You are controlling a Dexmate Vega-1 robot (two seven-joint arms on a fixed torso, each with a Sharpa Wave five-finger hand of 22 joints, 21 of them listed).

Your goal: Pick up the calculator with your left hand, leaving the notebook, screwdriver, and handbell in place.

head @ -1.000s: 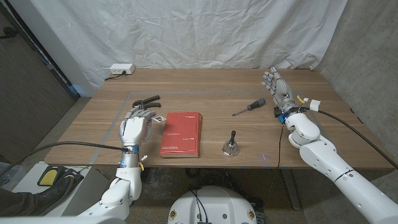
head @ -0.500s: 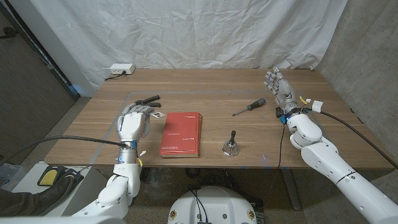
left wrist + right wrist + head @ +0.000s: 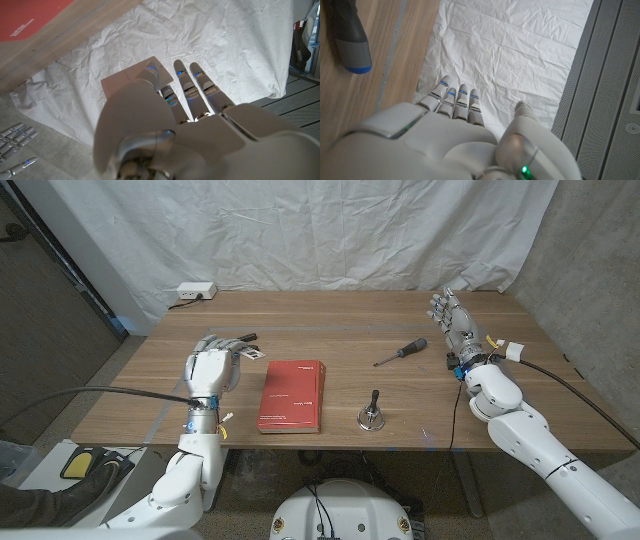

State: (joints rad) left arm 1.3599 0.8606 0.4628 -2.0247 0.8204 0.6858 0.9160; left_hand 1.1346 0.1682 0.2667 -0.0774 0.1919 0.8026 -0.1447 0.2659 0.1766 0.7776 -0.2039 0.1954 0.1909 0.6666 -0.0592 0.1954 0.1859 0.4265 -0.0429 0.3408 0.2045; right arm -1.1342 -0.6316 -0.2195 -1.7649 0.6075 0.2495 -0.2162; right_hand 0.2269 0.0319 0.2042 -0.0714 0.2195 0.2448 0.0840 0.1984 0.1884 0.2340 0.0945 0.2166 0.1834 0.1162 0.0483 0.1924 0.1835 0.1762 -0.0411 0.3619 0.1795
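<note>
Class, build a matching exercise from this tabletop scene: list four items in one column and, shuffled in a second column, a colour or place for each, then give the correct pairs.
Column 1:
1. notebook
2. screwdriver
3. handbell
4. power strip

Column 2:
A. white, at the table's far left corner
B. red, near the table's middle
C. stands upright beside the notebook
D. lies nearest the right robot hand

Pairs: 1-B, 2-D, 3-C, 4-A

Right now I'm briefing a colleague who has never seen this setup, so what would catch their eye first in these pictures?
The red notebook stands out first, lying near the table's front edge, with the small handbell upright just to its right. At the notebook's left, the left hand is holding the calculator, mostly covering it. Farther right lies the screwdriver, and the right hand waits with its fingers apart near the table's right edge.
</note>
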